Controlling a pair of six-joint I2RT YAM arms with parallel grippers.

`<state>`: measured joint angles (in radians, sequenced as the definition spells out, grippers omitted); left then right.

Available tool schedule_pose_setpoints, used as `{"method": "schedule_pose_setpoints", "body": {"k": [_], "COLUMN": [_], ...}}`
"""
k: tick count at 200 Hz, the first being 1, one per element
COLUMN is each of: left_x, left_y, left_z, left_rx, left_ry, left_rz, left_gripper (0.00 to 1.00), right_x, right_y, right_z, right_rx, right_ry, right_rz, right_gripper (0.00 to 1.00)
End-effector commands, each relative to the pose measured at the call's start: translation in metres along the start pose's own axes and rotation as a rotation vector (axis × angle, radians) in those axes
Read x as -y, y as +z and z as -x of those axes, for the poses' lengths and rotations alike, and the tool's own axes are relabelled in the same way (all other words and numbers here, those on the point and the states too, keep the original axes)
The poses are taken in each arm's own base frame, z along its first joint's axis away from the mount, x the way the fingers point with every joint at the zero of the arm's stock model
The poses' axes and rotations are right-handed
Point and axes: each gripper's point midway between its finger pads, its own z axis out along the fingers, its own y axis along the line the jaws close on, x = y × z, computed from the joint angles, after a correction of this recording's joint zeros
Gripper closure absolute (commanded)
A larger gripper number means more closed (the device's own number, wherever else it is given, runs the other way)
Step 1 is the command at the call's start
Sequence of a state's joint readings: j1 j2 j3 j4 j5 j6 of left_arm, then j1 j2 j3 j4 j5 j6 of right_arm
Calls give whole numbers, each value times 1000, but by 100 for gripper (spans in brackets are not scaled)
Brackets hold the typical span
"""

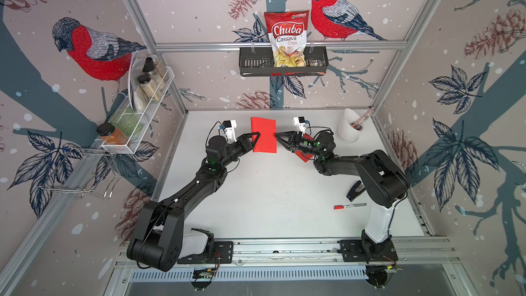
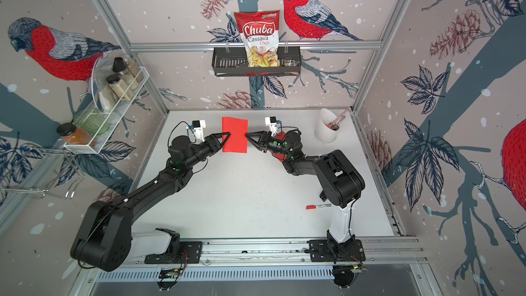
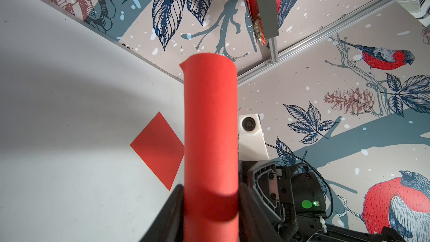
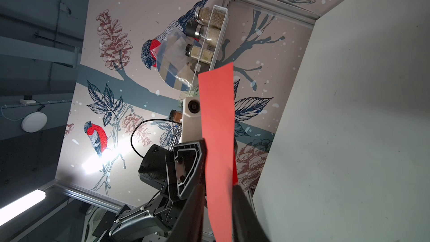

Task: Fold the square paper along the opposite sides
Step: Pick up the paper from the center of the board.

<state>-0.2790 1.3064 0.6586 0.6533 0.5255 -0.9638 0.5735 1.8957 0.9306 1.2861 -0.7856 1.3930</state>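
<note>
White table (image 1: 270, 195) below; left pincer (image 1: 257, 136) part open around the paper, right pincer (image 1: 276, 135) still closing on it (image 1: 265, 138); align edges squarely before creasing.

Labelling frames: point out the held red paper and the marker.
held red paper (image 1: 264, 136): in a top view, its middle.
marker (image 1: 351, 205): in a top view, mid-barrel.

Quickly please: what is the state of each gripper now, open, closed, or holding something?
Left gripper: part open around the near side of the lifted red paper.
Right gripper: still closing on the opposite side of the same paper, as far as can be seen.
</note>
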Motion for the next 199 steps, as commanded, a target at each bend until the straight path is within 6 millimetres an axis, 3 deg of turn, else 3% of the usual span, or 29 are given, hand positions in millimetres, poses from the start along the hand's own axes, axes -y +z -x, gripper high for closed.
{"method": "schedule_pose_setpoints", "body": {"k": [1, 21, 46, 59, 98, 128, 157, 199], "left_x": [14, 15, 15, 15, 29, 43, 53, 59], "left_y": [-2, -3, -3, -4, -12, -19, -22, -33], "left_z": [6, 6, 5, 7, 36, 50, 39, 15], "left_rx": [16, 13, 10, 13, 20, -22, -118, -231], "left_ry": [41, 47, 56, 67, 109, 118, 114, 80], "left_rz": [-49, -51, -49, -41, -101, -169, -250, -388], "left_gripper": [60, 60, 59, 57, 30, 18, 10, 7], "right_x": [-11, -13, -16, -19, -35, -51, -67, -105], "right_y": [3, 5, 4, 2, 0, 0, 1, -2], "right_z": [-2, -4, -3, 0, 12, 19, 21, 14], "right_rx": [-18, -24, -25, -22, -56, -131, -208, -259], "right_ry": [-25, -28, -31, -47, -197, -325, -427, -523], "right_rz": [40, 45, 47, 40, -59, -158, -211, -149], "right_gripper": [80, 85, 100, 100, 100, 100, 100, 100]}}
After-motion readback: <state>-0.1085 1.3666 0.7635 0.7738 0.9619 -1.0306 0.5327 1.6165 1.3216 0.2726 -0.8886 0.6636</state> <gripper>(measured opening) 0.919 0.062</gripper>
